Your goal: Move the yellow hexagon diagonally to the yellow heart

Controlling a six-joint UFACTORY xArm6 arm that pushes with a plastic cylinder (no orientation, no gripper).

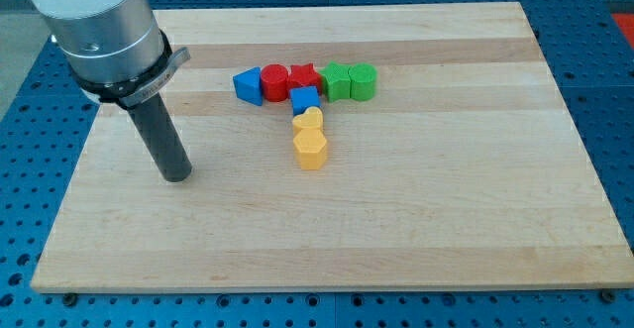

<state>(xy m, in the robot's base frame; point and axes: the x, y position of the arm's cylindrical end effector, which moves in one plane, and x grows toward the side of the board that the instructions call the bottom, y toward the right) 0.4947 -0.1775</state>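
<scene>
Presently my tip (177, 176) is resting on the bench (446, 219) in the left-centre of the frame, well apart from every block. No fingers are fitted to this arm; it is ending in a plain dark rod, so there is nothing to spread, press or pinch.

A cluster is sitting in the upper centre of the frame. Running left to right along its top row: a blue triangle (248, 85), a red cylinder (274, 83), a red star (303, 78), a green block of unclear shape (338, 80) and a green cylinder (363, 81), each touching its neighbour. A blue cube (304, 99) is lying just below the red star. Below that, the yellow heart (310, 122) is touching the cube, and the yellow hexagon (311, 150) is sitting directly beneath the heart, touching it.

In my judgement, the hexagon is lying straight below the heart rather than diagonal to it, so the task is remaining undone. The tip is standing clear to the left, probably because a sideways push on the hexagon's left face would shift it off the heart's axis. Risk: pushing too high would disturb the heart.
</scene>
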